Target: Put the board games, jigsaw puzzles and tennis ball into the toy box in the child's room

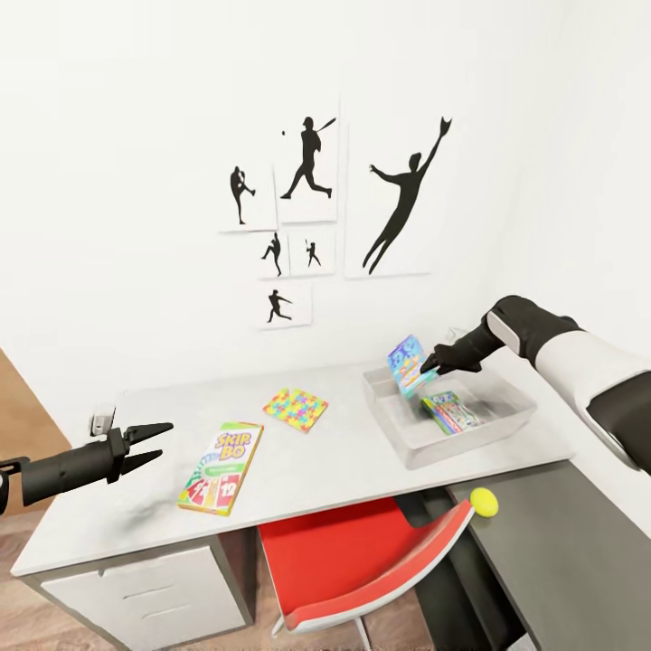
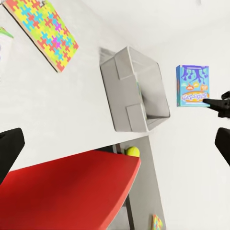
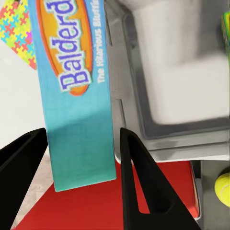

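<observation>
White walls back the grey table [image 1: 298,470]; right gripper [image 1: 429,365] clamps the blue board game [image 1: 407,363], left gripper [image 1: 155,445] gapes.

Toy box [image 1: 411,438] is mostly open inside, just the green-edged game [image 1: 452,411] lying near its right wall. Left of it, bare surface [image 1: 344,452] up to the jigsaw puzzle [image 1: 296,409].

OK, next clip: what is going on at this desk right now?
The right gripper holds the blue game box above the grey toy box, which already contains a green-edged game box. The left gripper hovers with jaws open beside the SKIP-BO box on the table. One jigsaw puzzle lies on the table, and the tennis ball sits on the lower dark cabinet.
</observation>
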Tool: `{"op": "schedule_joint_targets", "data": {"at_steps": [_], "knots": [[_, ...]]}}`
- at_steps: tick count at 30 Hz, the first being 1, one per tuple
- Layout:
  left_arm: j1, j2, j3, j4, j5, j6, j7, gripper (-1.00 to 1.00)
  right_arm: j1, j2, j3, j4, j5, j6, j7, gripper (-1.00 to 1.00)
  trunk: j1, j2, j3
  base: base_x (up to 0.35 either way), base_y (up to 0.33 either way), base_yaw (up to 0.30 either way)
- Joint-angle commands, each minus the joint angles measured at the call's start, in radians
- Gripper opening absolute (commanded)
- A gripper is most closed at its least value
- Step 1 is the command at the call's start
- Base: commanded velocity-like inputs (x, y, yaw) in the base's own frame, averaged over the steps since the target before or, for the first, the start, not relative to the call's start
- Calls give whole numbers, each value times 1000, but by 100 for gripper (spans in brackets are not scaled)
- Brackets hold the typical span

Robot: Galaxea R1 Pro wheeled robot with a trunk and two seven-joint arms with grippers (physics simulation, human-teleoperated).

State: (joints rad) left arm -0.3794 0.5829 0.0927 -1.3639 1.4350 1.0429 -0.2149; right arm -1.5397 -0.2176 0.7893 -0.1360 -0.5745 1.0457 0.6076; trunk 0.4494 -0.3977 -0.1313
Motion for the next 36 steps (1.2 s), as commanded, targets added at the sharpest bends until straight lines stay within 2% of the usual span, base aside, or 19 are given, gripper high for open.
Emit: {"op": "schedule_joint_targets", "data": {"at_steps": [1,11,20,24,27,28,29,31,32,34,36], "knots": [[-1,0,1,0,-10,3,-10,100,-10,-1,8,-1,2,2,8,-100,1,-2,-4,0,0,0],[-1,0,1,0,-11,3,-11,100,-71,1,5,1,0,2,8,-100,1,-2,-20,0,0,0],[3,2,5,-12,-8,4,-14,100,-85,4,4,-5,1,2,8,-100,1,-2,-35,0,0,0],[0,10,32,-20,1,4,-16,100,-85,4,5,-2,1,2,7,-100,1,-2,-42,0,0,0],[-5,57,59,-27,8,4,-17,100,-84,4,5,0,2,2,7,-100,1,-2,-47,0,0,0],[-10,94,66,-35,22,4,-17,100,-84,6,6,1,2,2,6,-100,1,-2,-48,0,0,0],[-14,107,67,-37,32,3,-16,100,-84,7,6,1,2,2,6,-100,1,-2,-50,0,0,0],[-33,154,71,-42,95,-2,-12,100,-83,15,6,2,2,2,6,-100,1,-2,-53,0,0,0],[-37,167,71,-43,116,-3,-11,100,-83,17,7,2,2,2,6,-100,1,-2,-55,0,0,0],[-49,225,73,-45,203,-5,-7,100,-82,28,9,3,2,2,6,-100,1,-2,-58,0,0,0],[-54,272,73,-47,268,-6,-5,100,-82,32,9,4,2,2,6,-100,1,-2,-62,0,0,0]]}}
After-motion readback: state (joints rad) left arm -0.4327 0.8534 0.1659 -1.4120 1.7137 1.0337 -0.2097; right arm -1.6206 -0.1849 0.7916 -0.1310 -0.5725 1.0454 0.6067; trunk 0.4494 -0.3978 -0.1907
